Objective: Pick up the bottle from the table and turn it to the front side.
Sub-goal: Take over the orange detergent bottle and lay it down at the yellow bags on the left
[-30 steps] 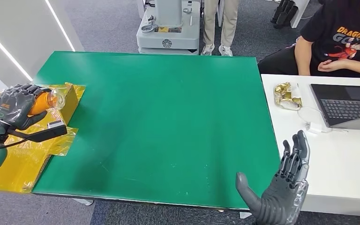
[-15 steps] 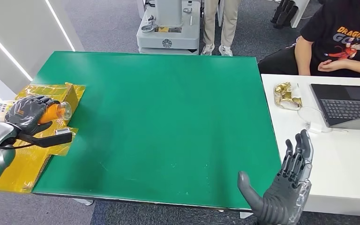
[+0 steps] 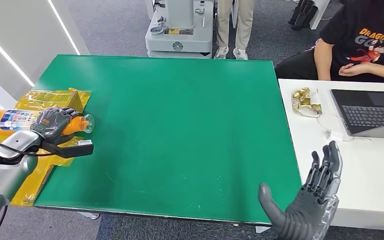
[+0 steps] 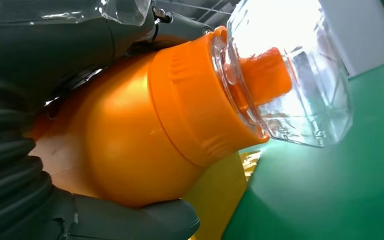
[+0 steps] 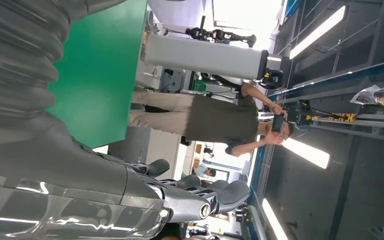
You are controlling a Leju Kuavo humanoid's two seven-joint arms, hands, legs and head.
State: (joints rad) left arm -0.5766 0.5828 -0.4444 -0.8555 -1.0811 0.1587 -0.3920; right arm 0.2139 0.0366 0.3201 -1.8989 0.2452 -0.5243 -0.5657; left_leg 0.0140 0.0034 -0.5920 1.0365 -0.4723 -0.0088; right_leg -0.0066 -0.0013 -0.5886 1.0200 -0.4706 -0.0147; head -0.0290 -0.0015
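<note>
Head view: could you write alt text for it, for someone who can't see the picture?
The left robot hand grips an orange bottle lying sideways over the left edge of a green table, clear cap pointing toward the table's middle. The right robot hand hovers open at the near right corner.

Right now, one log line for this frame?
left hand: holds orange plastic bottle, clear cap toward green table | right hand: open, fingers spread

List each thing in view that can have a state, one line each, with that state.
Bottle: on its side, lifted, clear cap on.
Left hand: holding the bottle near its neck.
Right hand: open, holding nothing.
Laptop: lid open.
</note>
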